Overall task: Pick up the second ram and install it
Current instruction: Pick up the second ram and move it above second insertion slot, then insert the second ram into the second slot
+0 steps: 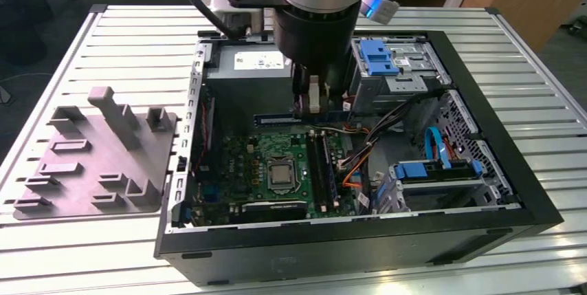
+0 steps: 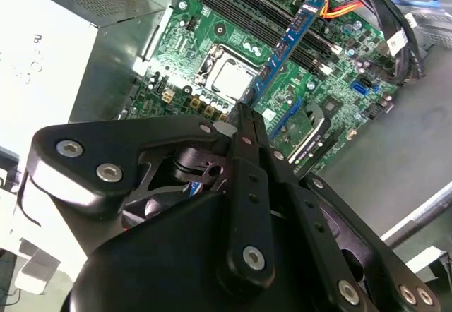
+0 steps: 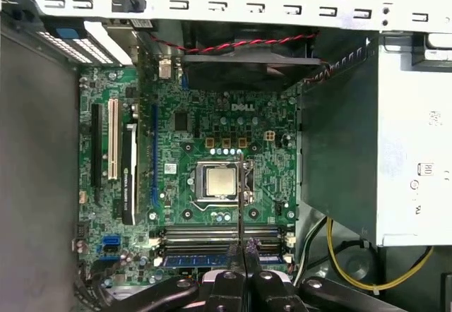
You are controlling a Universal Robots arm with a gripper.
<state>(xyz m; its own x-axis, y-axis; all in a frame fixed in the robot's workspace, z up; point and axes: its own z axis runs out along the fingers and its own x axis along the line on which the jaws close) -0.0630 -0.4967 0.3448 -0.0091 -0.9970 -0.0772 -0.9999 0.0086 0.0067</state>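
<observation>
- While the second ram [image 2: 282, 51] hangs clamped above the motherboard [image 3: 212, 128], it lies crosswise to the memory slots [image 3: 219, 236] below the jaws. On that heading it probably cannot seat, and pressing it down so would likely jam an edge against a slot wall.
- Grip hazard: the stick projects well to one side of the jaws. Any contact at its far end would probably lever it askew or pull it out of the hold.
- Snag hazard: the cables [image 1: 353, 171] lie near the slots, just off the jaws' flank. They could catch a corner of the stick on a descent.
- Neighbour hazard: a blue-labelled stick [image 3: 191, 260] appears seated in the slot nearest the jaws. A misjudged row would strike it.
- Jaws: clenched on the second ram and pinched nearly together across its thin faces, as seen in both wrist views. They touch nothing else.
- Position: in the exterior view the second ram [image 1: 280, 117] sits at the tips of the jaws. It is inside the computer case [image 1: 367, 240] and clear of the board beneath.
</observation>
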